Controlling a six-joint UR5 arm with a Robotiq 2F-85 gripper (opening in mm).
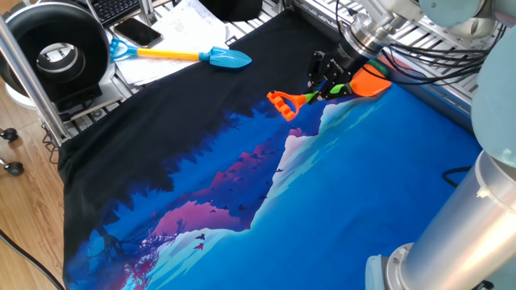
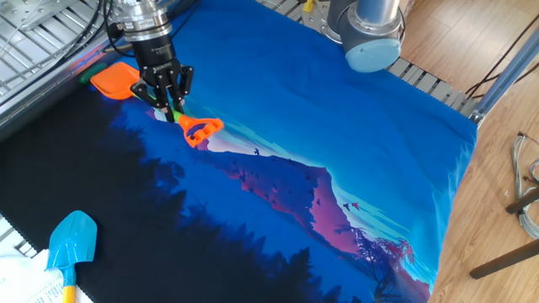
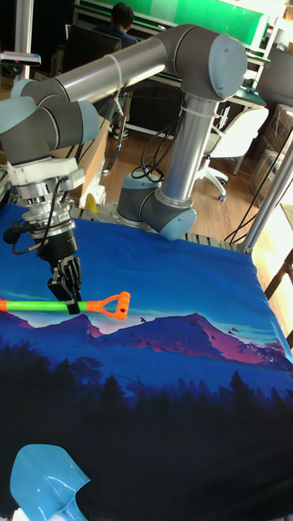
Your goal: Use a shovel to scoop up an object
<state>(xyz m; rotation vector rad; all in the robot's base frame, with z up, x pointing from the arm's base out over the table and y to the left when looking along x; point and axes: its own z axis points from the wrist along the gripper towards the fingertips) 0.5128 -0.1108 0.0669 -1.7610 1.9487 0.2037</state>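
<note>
The claw point(image 2: 171, 108) was clamped on the shovel point(image 2: 152, 99), gripping the lime-green shaft w/ both fingers, close to the orange D-handle. Shovel lay roughly level over the blue mountain-print cloth point(image 2: 337, 118) covering the counter, blade end toward the cloth's edge by the metal rails, handle end toward the cloth's middle. In the tall fixed view the shaft ran off the picture's side, so blade wasn't seen there; claw point(image 3: 67, 295) came down on it from above. A bit of green showed just beside the orange blade at the cloth's edge, prob. the object point(image 2: 88, 77), mostly hidden; can't tell if touching. Blue shovel point(image 1: 189, 55) lay well apart, near the opposite edge, partly on papers point(image 1: 173, 36).
</note>
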